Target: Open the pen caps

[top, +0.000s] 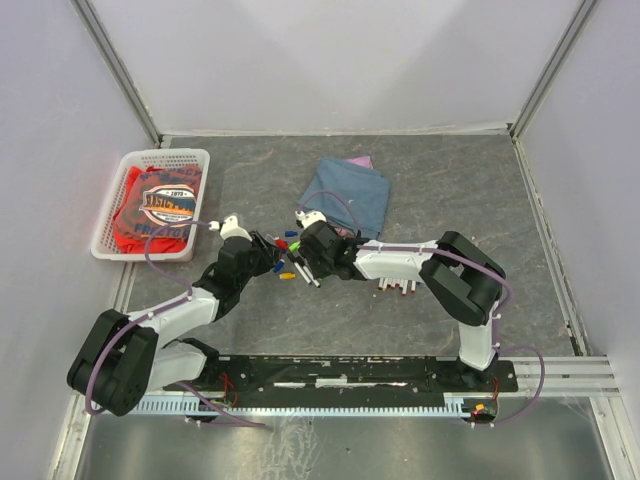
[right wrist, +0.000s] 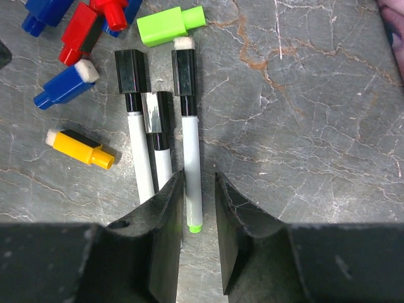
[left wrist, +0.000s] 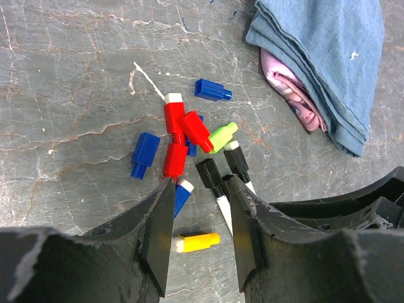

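Observation:
Loose caps lie in a heap on the grey table: red caps (left wrist: pixel 183 129), blue caps (left wrist: pixel 145 153), a green cap (left wrist: pixel 222 136) and a yellow cap (left wrist: pixel 197 241). Three white pens with black caps (right wrist: pixel 133 69) lie side by side. My left gripper (left wrist: pixel 201 189) is open and empty, low over the heap. My right gripper (right wrist: pixel 197 189) is open, its fingers either side of the barrel of a green-tipped pen (right wrist: pixel 191 158). The barrel rests against the left finger, with a gap to the right finger. In the top view both grippers (top: pixel 268 255) (top: pixel 305 258) meet over the heap (top: pixel 287 248).
A folded blue cloth (top: pixel 350 195) with a pink cloth (left wrist: pixel 287 88) under it lies just behind the heap. A white basket (top: pixel 110 215) holding a red cloth stands at the far left. Several more pens (top: pixel 395 288) lie beside the right forearm. Walls enclose the table.

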Controlling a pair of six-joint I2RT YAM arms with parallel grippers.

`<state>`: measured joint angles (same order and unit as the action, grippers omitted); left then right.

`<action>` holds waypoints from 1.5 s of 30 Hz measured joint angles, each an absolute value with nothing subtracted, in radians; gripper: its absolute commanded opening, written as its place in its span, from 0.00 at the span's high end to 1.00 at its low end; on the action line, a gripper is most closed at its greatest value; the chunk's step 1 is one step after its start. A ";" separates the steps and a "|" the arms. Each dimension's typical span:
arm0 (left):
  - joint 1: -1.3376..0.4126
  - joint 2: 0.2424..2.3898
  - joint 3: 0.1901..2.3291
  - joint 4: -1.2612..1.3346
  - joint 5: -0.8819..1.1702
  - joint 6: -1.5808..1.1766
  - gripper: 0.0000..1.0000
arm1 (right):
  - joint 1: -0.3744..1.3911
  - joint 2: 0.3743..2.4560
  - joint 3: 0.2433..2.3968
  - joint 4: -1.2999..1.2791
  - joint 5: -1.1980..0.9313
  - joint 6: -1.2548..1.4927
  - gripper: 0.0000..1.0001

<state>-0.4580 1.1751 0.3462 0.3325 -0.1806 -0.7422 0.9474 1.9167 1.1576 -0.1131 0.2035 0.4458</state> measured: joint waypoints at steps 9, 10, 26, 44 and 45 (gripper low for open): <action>-0.458 1.175 0.345 0.339 -0.176 -0.742 0.53 | 0.963 1.935 1.183 -0.128 0.231 0.426 0.82; -0.458 1.175 0.345 0.339 -0.175 -0.742 0.52 | 0.966 1.937 1.184 -0.132 0.236 0.425 0.85; -0.458 1.197 0.383 0.356 -0.073 -0.775 0.44 | 0.973 1.853 1.090 -0.136 0.255 0.440 0.99; -0.459 1.304 0.405 0.514 0.090 -0.927 0.41 | 0.973 1.633 0.946 -0.010 0.131 0.487 0.99; -0.459 1.311 0.405 0.529 0.101 -0.936 0.41 | 0.973 1.633 0.944 -0.006 0.126 0.491 0.99</action>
